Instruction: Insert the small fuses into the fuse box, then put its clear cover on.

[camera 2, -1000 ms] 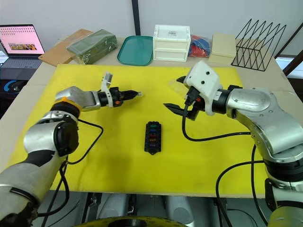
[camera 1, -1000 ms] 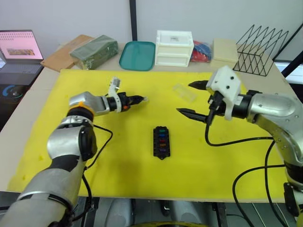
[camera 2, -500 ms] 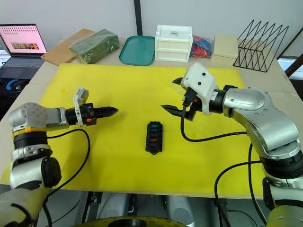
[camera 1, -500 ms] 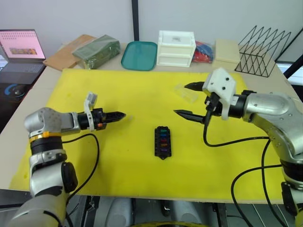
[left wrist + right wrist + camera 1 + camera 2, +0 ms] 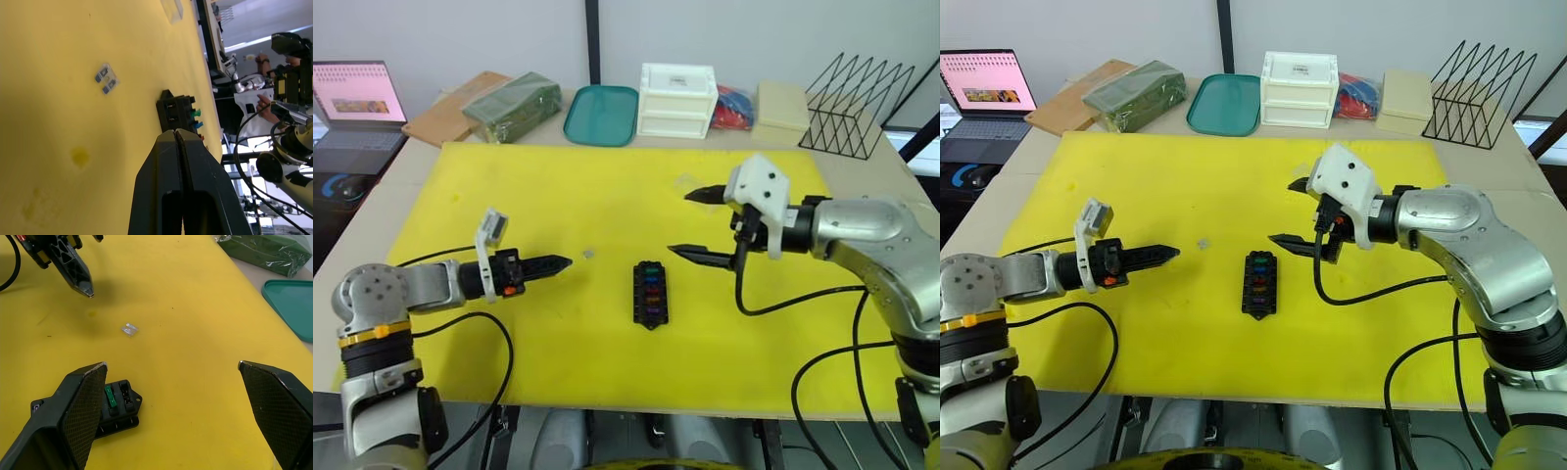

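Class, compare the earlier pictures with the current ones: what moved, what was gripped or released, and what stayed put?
The left tool drew back toward the robot and higher over the yellow mat, its fingers shut throughout. A small clear fuse now lies on the mat just ahead of it. The right tool, open, shifted left toward the black rectangular fuse box, which stayed put with its coloured fuses.

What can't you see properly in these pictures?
- Fuse box: in the right wrist view, the right hand's finger covers most of it.
- Fuses: in the left eye view, too small to count surely.
- Clear cover: in the left wrist view, cut off by the edge.
- Pale fuse on the mat: in the left eye view, too small to tell its colour.
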Motion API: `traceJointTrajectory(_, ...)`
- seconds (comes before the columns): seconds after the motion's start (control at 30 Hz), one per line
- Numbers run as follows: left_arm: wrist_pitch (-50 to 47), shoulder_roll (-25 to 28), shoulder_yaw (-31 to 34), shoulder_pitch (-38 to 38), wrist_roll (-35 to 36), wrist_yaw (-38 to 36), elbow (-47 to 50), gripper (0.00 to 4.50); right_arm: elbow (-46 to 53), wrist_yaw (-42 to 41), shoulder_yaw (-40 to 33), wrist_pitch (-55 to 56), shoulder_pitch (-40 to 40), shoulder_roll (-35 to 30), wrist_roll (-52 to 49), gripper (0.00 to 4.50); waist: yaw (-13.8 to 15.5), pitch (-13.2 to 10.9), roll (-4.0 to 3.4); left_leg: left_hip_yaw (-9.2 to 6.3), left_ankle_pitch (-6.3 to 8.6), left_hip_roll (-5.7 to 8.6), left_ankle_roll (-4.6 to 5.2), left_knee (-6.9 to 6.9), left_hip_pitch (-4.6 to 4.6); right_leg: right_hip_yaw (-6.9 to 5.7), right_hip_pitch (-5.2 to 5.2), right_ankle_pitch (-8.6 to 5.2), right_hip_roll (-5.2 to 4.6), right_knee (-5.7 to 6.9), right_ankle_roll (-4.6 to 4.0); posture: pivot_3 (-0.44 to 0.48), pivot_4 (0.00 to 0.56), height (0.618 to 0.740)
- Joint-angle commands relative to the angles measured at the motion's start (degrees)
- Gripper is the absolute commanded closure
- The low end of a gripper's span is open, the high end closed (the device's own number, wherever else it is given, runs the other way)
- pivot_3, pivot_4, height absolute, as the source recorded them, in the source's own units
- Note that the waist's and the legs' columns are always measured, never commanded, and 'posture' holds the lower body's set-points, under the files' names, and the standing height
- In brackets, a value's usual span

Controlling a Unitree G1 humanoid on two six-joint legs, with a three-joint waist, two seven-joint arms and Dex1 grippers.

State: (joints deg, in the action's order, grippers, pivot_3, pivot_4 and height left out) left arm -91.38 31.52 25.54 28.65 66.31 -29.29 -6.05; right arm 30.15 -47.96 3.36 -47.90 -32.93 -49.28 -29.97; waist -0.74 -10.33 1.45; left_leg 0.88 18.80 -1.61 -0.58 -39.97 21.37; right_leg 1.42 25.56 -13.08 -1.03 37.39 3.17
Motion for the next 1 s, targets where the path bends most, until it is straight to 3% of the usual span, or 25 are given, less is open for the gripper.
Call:
traceJointTrajectory(0.03, 3.66, 1.91, -1.58, 3.09, -1.79, -3.08, -0.80, 4.45, 1.28, -0.35, -0.43, 1.28, -1.03, -0.23, 0.42, 0.00, 0.01, 0.00, 0.00, 0.01, 0.00, 0.02, 0.00, 0.00, 0.00, 0.00, -0.01, 0.00, 0.02, -0.01, 0.00, 0.000, 0.150, 0.740)
traceJointTrajectory(0.07, 4.48, 2.53, -3.04, 3.69, -2.83, -4.29, -1.66, 4.45, 1.18, -0.39, -0.37, 1.35, -1.15, -0.17, 0.45, 0.00, 0.00, 0.00, 0.00, 0.01, 0.00, 0.02, 0.00, 0.00, 0.00, 0.00, -0.01, 0.00, 0.03, -0.03, 0.00, 0.000, 0.150, 0.740)
traceJointTrajectory(0.17, 8.61, 4.84, -10.14, 6.28, -7.59, -10.91, -6.15, 3.88, 0.94, -0.53, -0.18, 1.60, -1.40, -0.08, 0.68, 0.00, -0.04, 0.00, 0.00, 0.08, 0.00, 0.03, 0.00, 0.02, 0.00, 0.01, -0.02, 0.00, 0.04, -0.06, 0.00, 0.000, 0.150, 0.740)
traceJointTrajectory(0.3, 15.92, 6.23, -20.09, 11.09, -15.83, -19.30, -13.88, 2.55, 0.61, -0.46, 0.17, 1.61, -2.09, 0.22, 0.91, 0.00, -0.02, 0.00, 0.00, 0.22, 0.00, 0.03, 0.00, 0.02, 0.01, 0.02, -0.02, -0.01, 0.12, -0.10, -0.01, 0.000, 0.150, 0.740)
traceJointTrajectory(0.43, 22.26, 5.91, -28.96, 16.69, -23.71, -28.45, -23.03, 2.55, 0.68, -0.25, 0.22, 1.44, -2.37, 0.35, 1.01, 0.00, 0.00, 0.00, 0.00, 0.20, 0.00, 0.04, 0.00, 0.01, 0.04, 0.02, -0.04, -0.01, 0.19, -0.18, -0.01, 0.000, 0.150, 0.740)
traceJointTrajectory(0.63, 27.62, 4.20, -36.44, 22.42, -31.87, -39.64, -33.19, 2.55, 1.49, 0.37, -0.24, 0.68, -2.06, 0.04, 0.89, 0.00, 0.00, 0.00, 0.00, 0.20, 0.02, 0.03, 0.03, 0.03, 0.06, 0.04, -0.03, -0.01, 0.25, -0.20, -0.01, 0.000, 0.150, 0.740)
traceJointTrajectory(1.0, 32.46, 1.00, -40.94, 25.44, -41.33, -50.02, -38.89, 2.55, 2.37, 1.25, -0.88, -0.30, -1.67, -0.22, 0.55, 0.00, 0.06, 0.00, 0.00, 0.19, 0.03, 0.02, 0.06, 0.03, 0.08, 0.05, -0.03, -0.02, 0.24, -0.21, 0.00, 0.000, 0.150, 0.740)
